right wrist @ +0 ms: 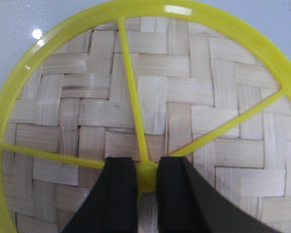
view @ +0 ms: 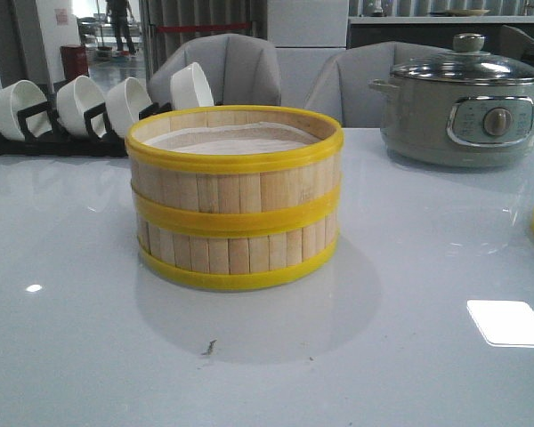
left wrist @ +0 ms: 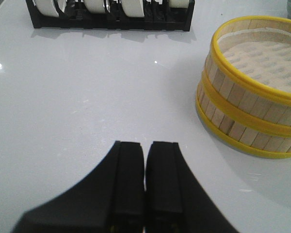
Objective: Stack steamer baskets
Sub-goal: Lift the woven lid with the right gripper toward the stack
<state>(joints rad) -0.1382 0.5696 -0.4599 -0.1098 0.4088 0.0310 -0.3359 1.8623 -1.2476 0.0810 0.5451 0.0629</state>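
Stacked pale wood-slat steamer baskets with bright yellow rims [view: 235, 199] stand at the centre of the front view on the glossy white table [view: 71, 356], the top one lined with white cloth.

Black dish rack holding white ceramic bowls [view: 80, 111] sits in the upper left of that frame, and the grey-green electric pot with glass lid [view: 463, 111] in the upper right; a sliver of yellow rim shows at the right edge. In the left wrist view the left gripper [left wrist: 145, 160] hangs over bare table with its black fingers pressed together, holding nothing, baskets at right. In the right wrist view the right gripper [right wrist: 146, 174] has its fingers closed around the yellow hub of the round woven-bamboo, yellow-rimmed lid [right wrist: 184, 107], which fills the frame.
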